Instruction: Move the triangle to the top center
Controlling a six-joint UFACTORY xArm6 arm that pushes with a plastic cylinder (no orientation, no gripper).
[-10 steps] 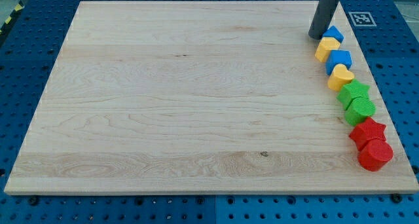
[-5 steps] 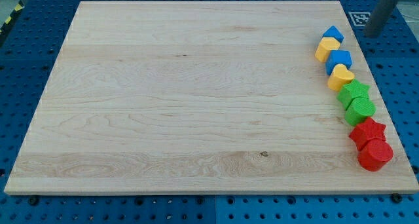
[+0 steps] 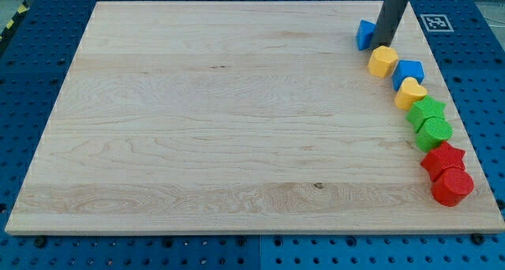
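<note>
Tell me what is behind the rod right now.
The blue triangle sits just behind my tip, poking out on the rod's left. Its right part is covered by the rod, so contact cannot be confirmed. The yellow block lies just below.

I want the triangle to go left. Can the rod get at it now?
Probably yes: my tip already sits against the blue triangle on its right side, and nothing lies to the triangle's left.
</note>
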